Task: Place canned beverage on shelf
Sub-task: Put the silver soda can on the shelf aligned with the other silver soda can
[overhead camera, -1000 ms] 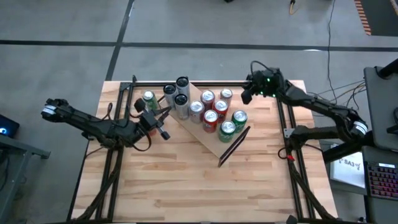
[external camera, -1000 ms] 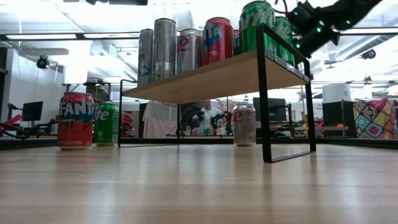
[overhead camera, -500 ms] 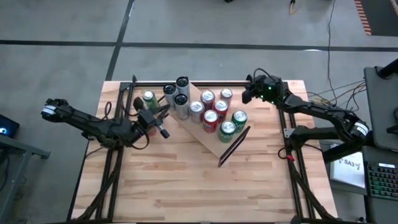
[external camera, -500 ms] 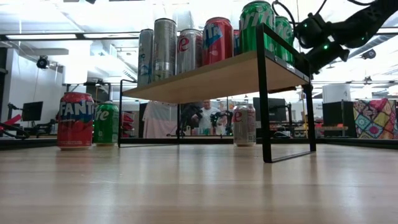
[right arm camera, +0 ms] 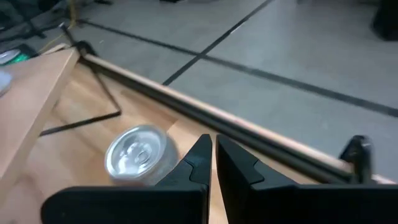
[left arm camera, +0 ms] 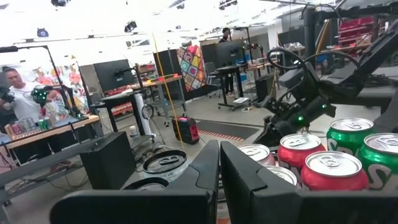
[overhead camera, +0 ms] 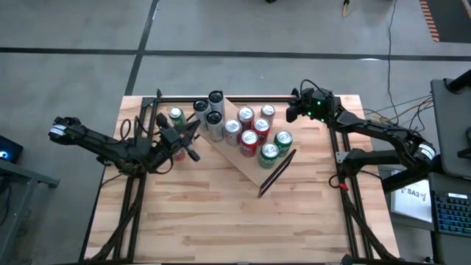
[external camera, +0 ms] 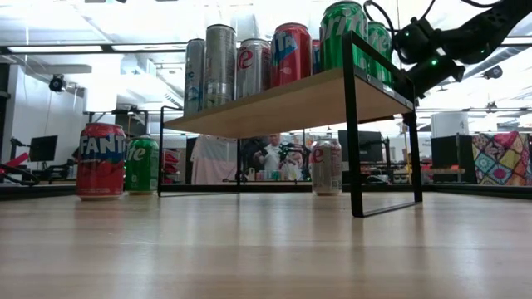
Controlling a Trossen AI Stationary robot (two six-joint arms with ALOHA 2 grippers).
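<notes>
At the far right corner of the desk, the right gripper hangs with its jaws pressed together and holding nothing. In its wrist view the dark fingers point more level than down, just beside a silver-topped can standing on the light plank desk, next to the shelf's edge. This looks like the can to be fetched, so my guess is the step in hand is the approach to a grasp.

To do it well, the jaws must part wide before dropping, then straddle the can body below the rim, squeezing square to its sides so it cannot tip or skid. The lift should clear the thin black end frame.

The small light-wood shelf with black metal end frames sits angled across the middle of the desk, already crowded with red, green and silver cans; bare board shows only on its nearer half, so placement wants care not to knock neighbours.

Over at the left, the left gripper is likewise closed and empty, hovering just beside the tall silver cans at the shelf's left end, near a green can on the desk.
</notes>
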